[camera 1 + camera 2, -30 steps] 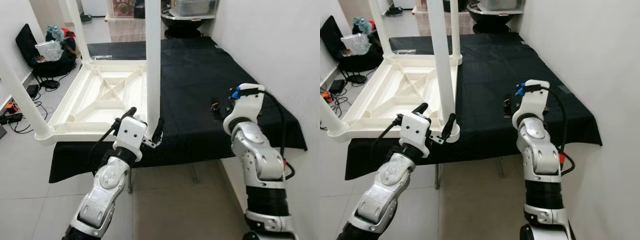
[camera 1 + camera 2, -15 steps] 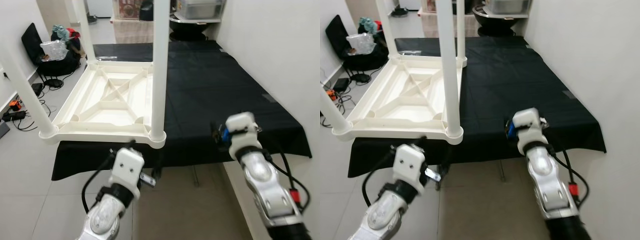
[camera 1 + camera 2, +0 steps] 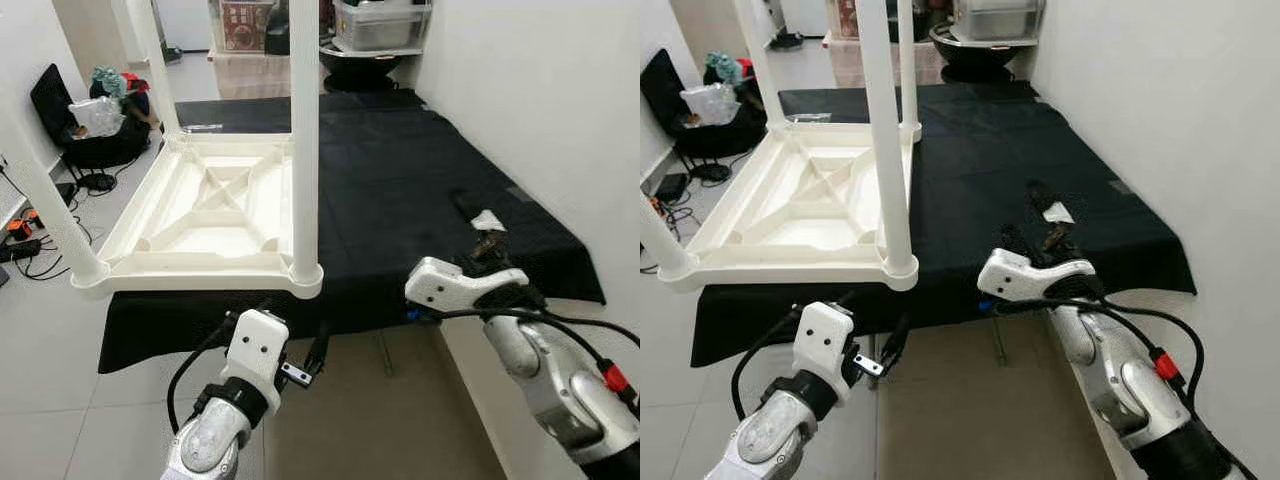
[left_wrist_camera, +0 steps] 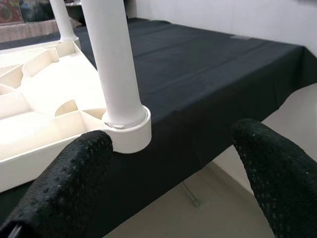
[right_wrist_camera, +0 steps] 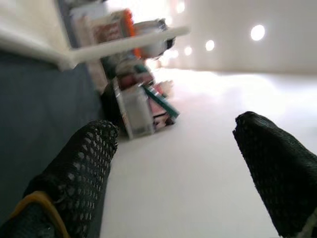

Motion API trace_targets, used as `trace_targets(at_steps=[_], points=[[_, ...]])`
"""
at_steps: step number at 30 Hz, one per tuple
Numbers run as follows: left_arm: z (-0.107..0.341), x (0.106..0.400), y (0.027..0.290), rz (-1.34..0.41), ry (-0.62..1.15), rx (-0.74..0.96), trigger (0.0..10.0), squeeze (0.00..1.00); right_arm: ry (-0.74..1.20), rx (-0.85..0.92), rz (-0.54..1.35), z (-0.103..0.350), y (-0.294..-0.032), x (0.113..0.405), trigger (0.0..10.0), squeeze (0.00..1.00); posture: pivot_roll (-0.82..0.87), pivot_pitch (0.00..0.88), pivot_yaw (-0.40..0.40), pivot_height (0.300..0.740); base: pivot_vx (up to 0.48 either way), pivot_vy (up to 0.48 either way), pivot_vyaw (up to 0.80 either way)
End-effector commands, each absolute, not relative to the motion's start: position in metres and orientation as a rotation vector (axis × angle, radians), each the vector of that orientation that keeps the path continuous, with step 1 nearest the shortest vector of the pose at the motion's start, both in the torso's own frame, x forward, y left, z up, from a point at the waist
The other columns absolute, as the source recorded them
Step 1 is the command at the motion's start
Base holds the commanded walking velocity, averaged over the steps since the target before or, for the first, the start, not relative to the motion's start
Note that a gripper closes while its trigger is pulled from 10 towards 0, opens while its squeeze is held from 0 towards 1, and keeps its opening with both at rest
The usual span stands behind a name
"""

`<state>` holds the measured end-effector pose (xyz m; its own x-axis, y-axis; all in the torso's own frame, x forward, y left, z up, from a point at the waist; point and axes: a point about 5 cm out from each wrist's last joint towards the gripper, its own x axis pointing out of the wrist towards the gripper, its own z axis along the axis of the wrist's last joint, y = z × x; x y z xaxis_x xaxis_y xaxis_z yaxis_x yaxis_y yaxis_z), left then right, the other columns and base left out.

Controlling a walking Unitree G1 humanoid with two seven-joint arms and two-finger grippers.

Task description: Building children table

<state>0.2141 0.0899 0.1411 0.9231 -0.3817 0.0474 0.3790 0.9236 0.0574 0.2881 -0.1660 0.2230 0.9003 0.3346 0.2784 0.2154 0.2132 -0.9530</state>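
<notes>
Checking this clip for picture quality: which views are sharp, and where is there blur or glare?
Left eye view: evenly lit, sharp; the upturned white table and black cloth read clearly. Left wrist view: the near table leg is crisp, while the left gripper's fingers are soft at close range. Right wrist view: blurred and overexposed, with bright light spots and a hazy shelf.

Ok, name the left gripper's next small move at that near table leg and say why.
Probably raise the left gripper up and forward until its open fingers bracket the near leg just above its socket. The gripper sits below the upside-down tabletop, off the leg, holding nothing.
</notes>
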Motion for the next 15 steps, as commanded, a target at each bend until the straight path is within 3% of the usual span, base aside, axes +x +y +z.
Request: trace_targets(at_steps=[1,2,6,9,15], points=[[0.136,0.216,0.091,-0.39,-0.028,0.045,10.0,0.0,-0.526,-1.347,0.132,0.23,-0.156,0.286,10.0,0.0,-0.01,0.0,-0.015,0.74,0.0,0.0,0.0],[0.136,0.216,0.091,-0.391,-0.027,0.044,10.0,0.0,-0.535,-1.345,0.145,0.233,-0.153,0.287,10.0,0.0,-0.01,0.0,-0.015,0.74,0.0,0.0,0.0],[0.137,0.218,0.088,-0.391,-0.032,0.038,10.0,0.0,-0.323,-1.02,0.22,0.212,-0.156,0.293,10.0,0.0,0.0,0.0,-0.027,0.74,0.0,0.0,0.0],[0.137,0.218,0.088,-0.389,-0.034,0.037,10.0,0.0,-0.299,-0.994,0.235,0.207,-0.156,0.292,10.0,0.0,0.0,0.0,-0.03,0.74,0.0,0.0,0.0],[0.137,0.217,0.089,-0.38,-0.031,0.041,10.0,0.0,-0.305,-1.012,0.214,0.202,-0.154,0.288,10.0,0.0,0.0,0.0,-0.029,0.74,0.0,0.0,0.8]])
